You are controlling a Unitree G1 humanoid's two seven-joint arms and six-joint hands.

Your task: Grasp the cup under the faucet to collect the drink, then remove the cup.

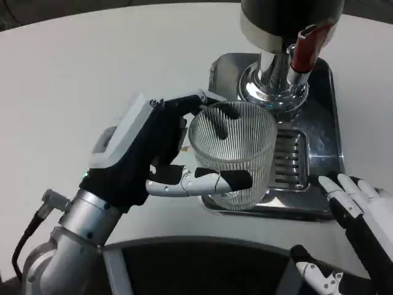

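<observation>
Ribbed clear glass makes up the cup (232, 153), which sits in the grip of the left hand (153, 157), one finger wrapped across its front wall and others curled round the far side. It hangs above the near left part of the steel drip tray (319, 184), just in front of and below the faucet (273, 80); that placement looks meant to bring its mouth under the spout. The cup looks empty, so collecting has not begun, I judge. The red tap lever (305, 49) stands above on the dispenser (288, 15). The right hand (362, 215) rests by the tray's near right corner, fingers spread, holding nothing, likely waiting to work the lever. Count: one cup, one faucet, one lever, one tray, two hands, on a white table (92, 61).
</observation>
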